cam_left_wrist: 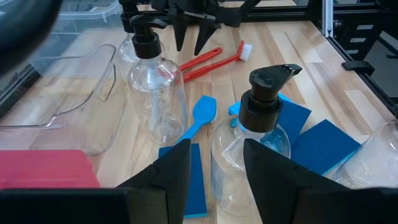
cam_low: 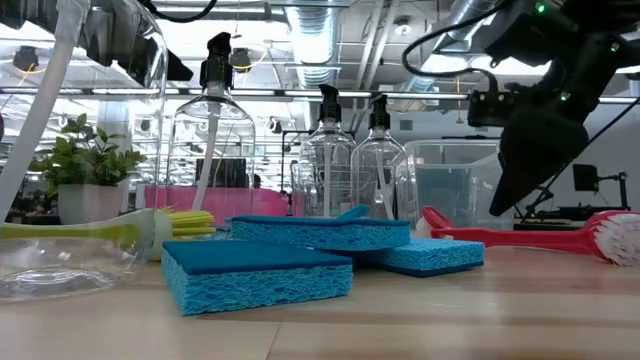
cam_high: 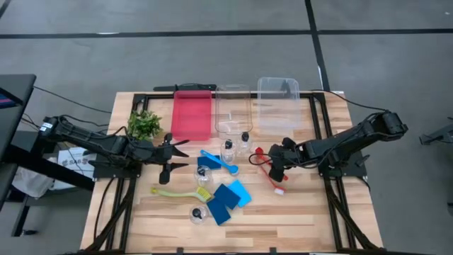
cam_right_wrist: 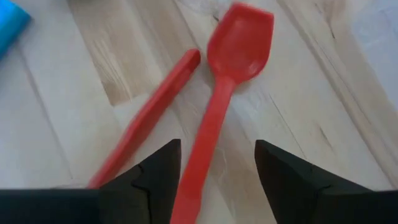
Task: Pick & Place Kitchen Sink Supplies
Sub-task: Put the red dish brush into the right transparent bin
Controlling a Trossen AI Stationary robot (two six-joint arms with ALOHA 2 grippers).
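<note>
Red brush handle running lengthwise between the spread, empty fingers of the right gripper, flared tip ahead of them, long axis roughly in line with the reach; second red brush handle just beside, angled off. Seen from above: right gripper poised over the pair of red brushes, bristle head on the near side. Farther out: soap bottles, blue brush, blue sponges, yellow-green brush. Left gripper, jaws parted and empty, well apart from the red brushes, facing a nearer bottle. Right arm judged the one placed for this pick.
</note>
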